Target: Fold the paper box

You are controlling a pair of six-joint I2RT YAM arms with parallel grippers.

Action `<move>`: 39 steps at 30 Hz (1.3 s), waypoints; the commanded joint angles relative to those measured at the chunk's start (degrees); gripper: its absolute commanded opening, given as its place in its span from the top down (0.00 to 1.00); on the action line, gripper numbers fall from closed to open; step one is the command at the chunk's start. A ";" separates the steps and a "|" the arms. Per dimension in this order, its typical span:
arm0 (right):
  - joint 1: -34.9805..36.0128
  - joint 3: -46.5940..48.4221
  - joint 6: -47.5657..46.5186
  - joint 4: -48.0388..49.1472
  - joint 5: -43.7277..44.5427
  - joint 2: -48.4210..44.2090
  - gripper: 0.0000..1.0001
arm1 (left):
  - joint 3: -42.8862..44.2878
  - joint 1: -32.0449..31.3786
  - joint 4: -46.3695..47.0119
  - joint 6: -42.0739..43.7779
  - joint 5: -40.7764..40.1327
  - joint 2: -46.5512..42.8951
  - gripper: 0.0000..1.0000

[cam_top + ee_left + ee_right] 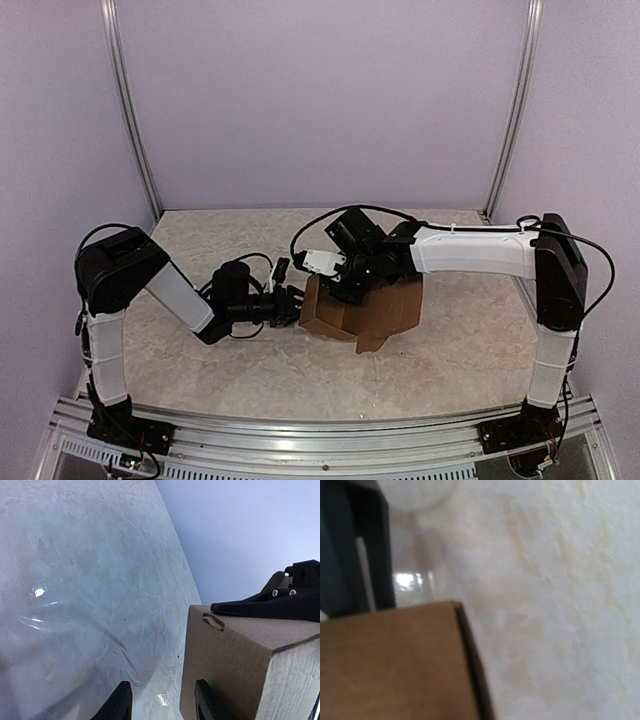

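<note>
Here left arm (180,295) stretches low, right arm (470,252) reaches over paper box (385,310).

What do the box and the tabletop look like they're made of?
The paper box looks like plain brown cardboard, matte: thin creased panels and a small torn nick near its top edge. The table seems covered in a pale, mottled, wrinkled sheet, slightly glossy given the bright glints; exact material unclear.

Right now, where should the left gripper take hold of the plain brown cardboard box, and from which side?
Probably the brown cardboard box by its upright left corner, coming in level from the left. That corner stands between the fingers of the open left gripper, and the shut right gripper rests on the top.
</note>
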 commanded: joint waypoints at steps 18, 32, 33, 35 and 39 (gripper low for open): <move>-2.69 2.45 3.76 -3.44 -10.86 5.27 0.99 | -4.00 3.85 17.49 -11.09 1.11 6.01 0.62; -1.08 10.68 -6.22 -26.19 1.70 9.26 1.00 | -5.27 5.18 -36.66 8.06 -20.59 -15.66 0.55; -0.63 10.88 -7.05 -27.43 2.79 9.76 1.00 | -4.95 5.47 -40.31 9.62 -22.51 -18.81 0.54; 0.21 12.20 -8.18 -28.95 3.98 11.12 0.97 | -4.93 6.32 -44.28 12.60 -24.26 -22.42 0.53; 0.93 18.39 -8.27 -32.01 3.51 14.08 0.78 | -4.24 7.82 -47.85 18.00 -23.61 -26.49 0.53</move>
